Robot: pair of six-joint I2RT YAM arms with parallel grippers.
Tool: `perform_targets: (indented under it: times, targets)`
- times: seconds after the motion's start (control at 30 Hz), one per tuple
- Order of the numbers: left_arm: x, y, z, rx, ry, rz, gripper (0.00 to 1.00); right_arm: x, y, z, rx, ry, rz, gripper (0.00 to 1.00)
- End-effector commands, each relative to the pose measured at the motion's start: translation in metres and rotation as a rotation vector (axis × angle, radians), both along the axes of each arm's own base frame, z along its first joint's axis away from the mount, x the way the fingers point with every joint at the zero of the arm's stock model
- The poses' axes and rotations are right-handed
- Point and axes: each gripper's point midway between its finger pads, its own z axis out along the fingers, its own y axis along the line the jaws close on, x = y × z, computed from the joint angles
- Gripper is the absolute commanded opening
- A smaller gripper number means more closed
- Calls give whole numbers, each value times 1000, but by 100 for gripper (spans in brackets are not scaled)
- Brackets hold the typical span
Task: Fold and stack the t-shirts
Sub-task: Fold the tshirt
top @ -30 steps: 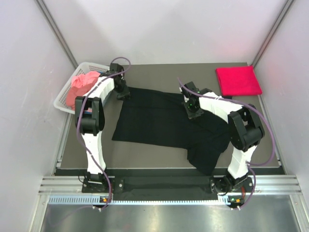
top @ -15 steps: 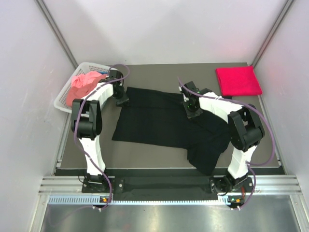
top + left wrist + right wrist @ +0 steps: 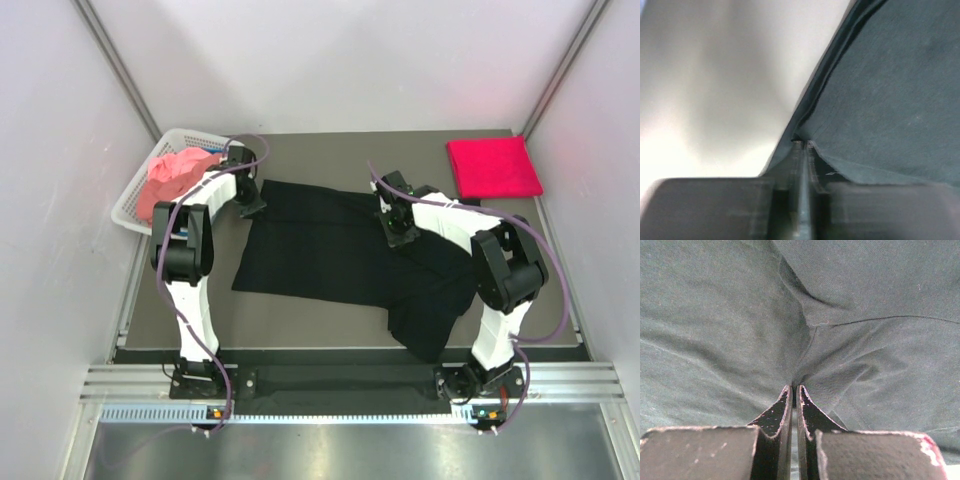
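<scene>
Item 1. Black t-shirt (image 3: 330,255): spread on the middle of the worktop (image 3: 350,150), long axis running from left edge to right edge. Its near-right part is bunched and reaches close to the near edge. The left half lies fairly flat.

Item 2. My right jaws: closed, pinching a ridge of the black cloth beside a seam on the shirt's far side, right of centre. The wrist view shows the cloth pulled into the closed tips.

Item 3. My left jaws: closed on the shirt's far-left corner, with the hem caught between them and bare worktop just beside.

Item 4. Governing relation: my left grip sits at the far-left corner, my right grip in from the far long edge, with cloth also beyond its jaws. My right arm (image 3: 505,265) is nearer the bunched end, my left arm (image 3: 185,250) nearer the flat end. I judge that the next move opens both jaws, with the shirt still spread out.

Item 5. Red t-shirt (image 3: 493,167): folded square, far right corner, close beside the black one.

Item 6. White basket (image 3: 135,200): far left corner, holding a crumpled pink t-shirt (image 3: 175,172).
</scene>
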Motion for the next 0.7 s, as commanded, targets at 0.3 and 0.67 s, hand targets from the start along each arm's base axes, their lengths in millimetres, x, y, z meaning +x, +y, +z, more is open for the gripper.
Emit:
perform_targets:
  times: [0.3,0.67]
  targets:
    - [30,16,29,80,-66,37,0,-2,-9,23,-30,-40,7,0]
    - [22,18,14,96,-4,29,0,-15,-18,33,-59,-17,43,0]
